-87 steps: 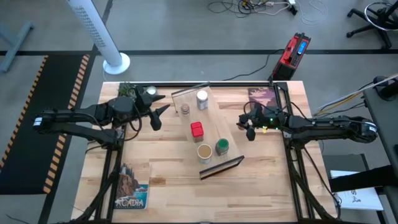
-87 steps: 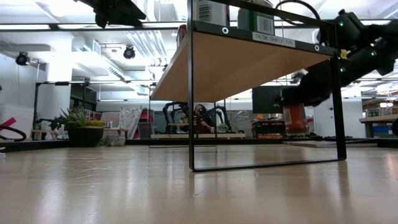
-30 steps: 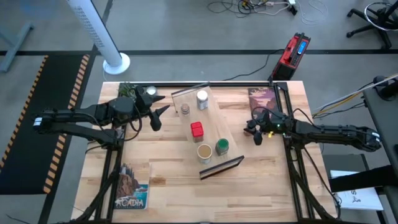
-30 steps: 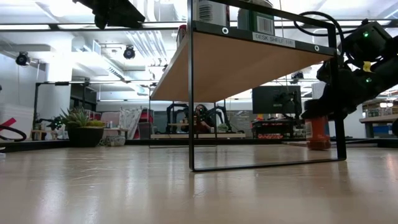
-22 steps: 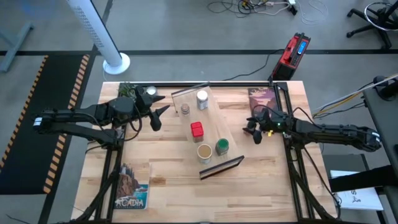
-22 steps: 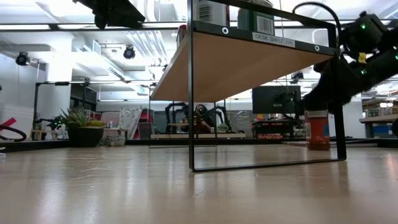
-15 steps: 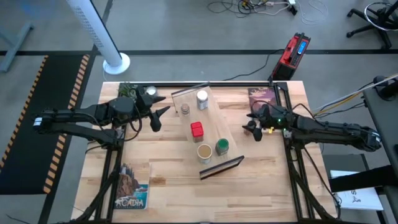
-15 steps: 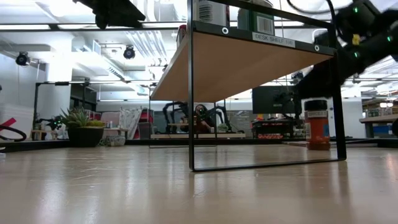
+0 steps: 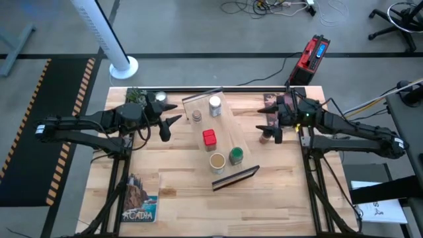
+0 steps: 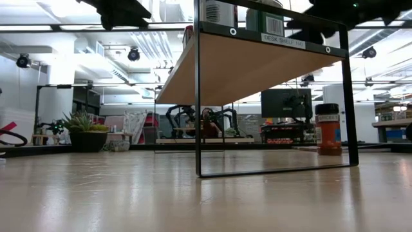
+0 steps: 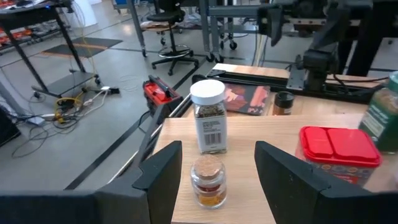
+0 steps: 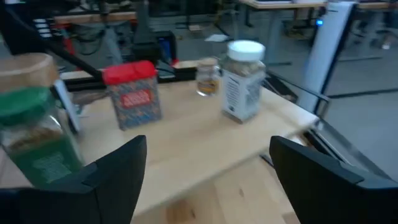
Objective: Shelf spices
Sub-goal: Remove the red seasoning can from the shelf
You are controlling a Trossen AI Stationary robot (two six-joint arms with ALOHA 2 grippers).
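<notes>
Light-wood shelf point(image 9: 221, 142) at frame centre already carried five spices, so the black-lidded jar point(image 10: 328, 129), standing alone at right, could be toppled if misjudged by the spread right gripper point(image 9: 269, 127).
</notes>
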